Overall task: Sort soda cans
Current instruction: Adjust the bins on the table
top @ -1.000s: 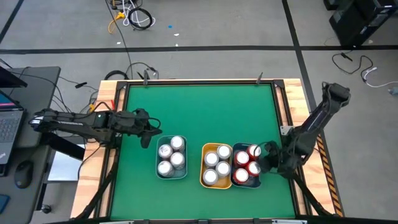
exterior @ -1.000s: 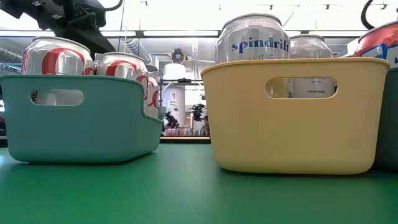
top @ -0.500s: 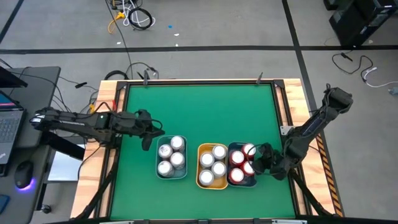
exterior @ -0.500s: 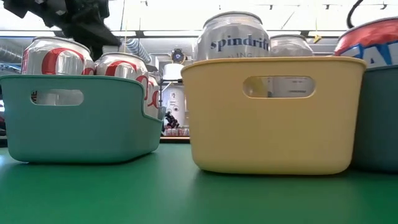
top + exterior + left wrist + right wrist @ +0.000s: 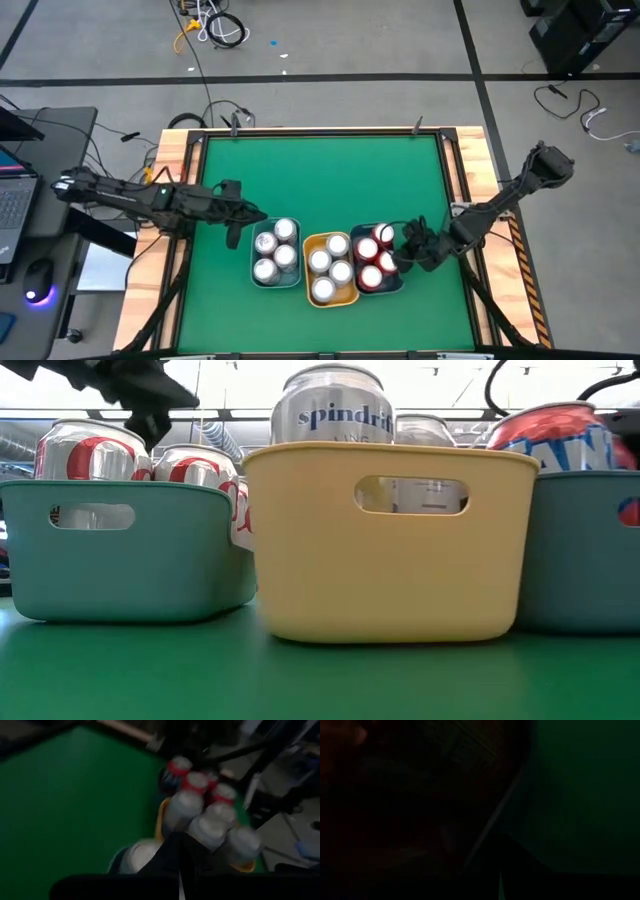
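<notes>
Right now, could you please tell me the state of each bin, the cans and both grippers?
Left teal bin: holds four silver cans, upright.
Yellow bin: holds four silver-topped cans, upright; touching the right bin.
Right teal bin: holds four red cans, upright.
Left gripper: shut, empty, beside the left bin.
Right gripper: shut, against the right bin's outer side.

The right gripper (image 5: pixel 408 246), fingers closed, has pushed the dark teal bin (image 5: pixel 392 286) of red soda cans (image 5: pixel 369 263) leftward. The yellow bin (image 5: pixel 327 298) has shifted with it, now touching the light teal bin (image 5: pixel 272 284).
</notes>
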Controlling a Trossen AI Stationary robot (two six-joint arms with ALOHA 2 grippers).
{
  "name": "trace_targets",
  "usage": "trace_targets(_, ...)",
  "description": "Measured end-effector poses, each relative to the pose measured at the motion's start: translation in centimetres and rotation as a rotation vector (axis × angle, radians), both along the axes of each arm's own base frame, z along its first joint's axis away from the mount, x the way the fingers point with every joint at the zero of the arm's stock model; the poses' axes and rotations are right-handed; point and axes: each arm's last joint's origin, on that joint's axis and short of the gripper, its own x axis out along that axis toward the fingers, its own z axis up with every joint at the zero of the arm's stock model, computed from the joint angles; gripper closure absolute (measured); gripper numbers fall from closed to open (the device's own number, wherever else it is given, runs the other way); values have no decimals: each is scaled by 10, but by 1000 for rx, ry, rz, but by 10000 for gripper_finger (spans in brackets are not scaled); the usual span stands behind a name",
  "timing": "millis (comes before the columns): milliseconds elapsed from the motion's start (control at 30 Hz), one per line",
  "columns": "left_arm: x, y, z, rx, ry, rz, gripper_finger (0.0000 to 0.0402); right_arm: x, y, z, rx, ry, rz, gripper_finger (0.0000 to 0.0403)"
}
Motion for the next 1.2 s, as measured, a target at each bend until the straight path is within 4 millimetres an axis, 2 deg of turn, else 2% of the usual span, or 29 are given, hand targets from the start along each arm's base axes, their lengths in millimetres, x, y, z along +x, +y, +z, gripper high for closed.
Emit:
trace_targets(167, 6, -15, 14, 54, -99, -100, 401, 4, -4, 1, -13, -10, 13, 403)
trace_targets(267, 19, -32, 24, 115, -87, -167, 401, 5, -5, 1, -20, -7, 25, 403)
trace_targets(367, 43, -60, 35, 197, -36, -272, 401, 5, -5, 1, -27, -6, 35, 403)
trace_targets(500, 76, -102, 38, 317, 127, -356, 401, 5, -5, 1, -39, -6, 50, 403)
trace_targets(667, 112, -156, 23, 350, 241, -462, 401, 5, -5, 1, -65, -4, 82, 403)
trace_targets(867, 150, -212, -1, 372, 286, -523, 401, 6, -7, 1, -102, -1, 126, 403)
trace_targets(1000, 174, -231, -26, 412, 354, -464, 401, 7, -9, 1, -126, 0, 150, 403)
trace_targets(1200, 191, -241, -62, 441, 504, -305, 401, 7, -9, 1, -158, 1, 182, 403)
